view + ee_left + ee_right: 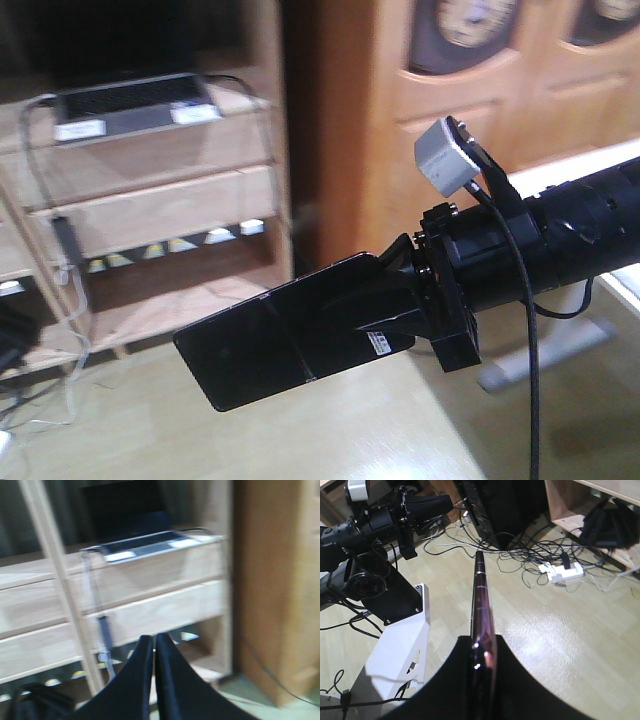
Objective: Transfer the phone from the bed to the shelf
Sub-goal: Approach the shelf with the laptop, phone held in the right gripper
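Phone (262, 345): slim black slab, glossy dark face, pinkish rim seen edge-on from right wrist, small white sticker (385, 343) at gripped end. Hung tilted in air above floor (120, 430), one end clamped by right gripper (345, 315). Shelf (160, 205) with laptop (135, 105) stood behind, apart. Left gripper (153, 645) fingers were pressed together, holding nothing.

The right arm (570, 235) stretches out in mid-air, and the right gripper (350, 300) is clamped on the phone (245, 350), held edge-up. The left gripper (153, 647) points forward, fingers pressed together, empty.
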Available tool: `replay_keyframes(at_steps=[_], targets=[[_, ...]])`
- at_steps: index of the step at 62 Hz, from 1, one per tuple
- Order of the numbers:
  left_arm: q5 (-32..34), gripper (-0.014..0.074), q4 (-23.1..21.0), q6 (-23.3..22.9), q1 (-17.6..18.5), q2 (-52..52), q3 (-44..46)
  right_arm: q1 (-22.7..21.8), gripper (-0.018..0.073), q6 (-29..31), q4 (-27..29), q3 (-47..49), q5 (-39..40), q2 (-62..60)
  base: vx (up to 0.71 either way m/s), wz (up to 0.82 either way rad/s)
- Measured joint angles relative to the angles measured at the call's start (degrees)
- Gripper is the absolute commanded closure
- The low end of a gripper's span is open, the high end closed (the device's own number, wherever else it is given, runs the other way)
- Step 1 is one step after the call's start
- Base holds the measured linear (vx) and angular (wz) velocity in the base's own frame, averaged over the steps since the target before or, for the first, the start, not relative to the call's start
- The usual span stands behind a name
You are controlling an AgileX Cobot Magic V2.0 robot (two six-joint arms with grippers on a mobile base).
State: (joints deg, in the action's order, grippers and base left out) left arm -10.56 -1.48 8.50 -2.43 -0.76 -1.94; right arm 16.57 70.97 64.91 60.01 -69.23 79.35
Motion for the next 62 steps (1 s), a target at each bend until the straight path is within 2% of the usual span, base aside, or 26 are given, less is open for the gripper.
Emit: replay_keyframes(at_steps=[33, 62], targets=[[0.00, 0.0595, 0.00, 0.00, 0.00, 0.00, 0.00, 0.00, 0.0561, 0.00, 0.00, 0.00, 0.00, 0.00, 0.33, 0.39], [0.00, 0.0595, 0.00, 0.00, 0.00, 0.00, 0.00, 0.00, 0.0561, 0.00, 0.00, 0.00, 0.00, 0.00, 0.31, 0.12]])
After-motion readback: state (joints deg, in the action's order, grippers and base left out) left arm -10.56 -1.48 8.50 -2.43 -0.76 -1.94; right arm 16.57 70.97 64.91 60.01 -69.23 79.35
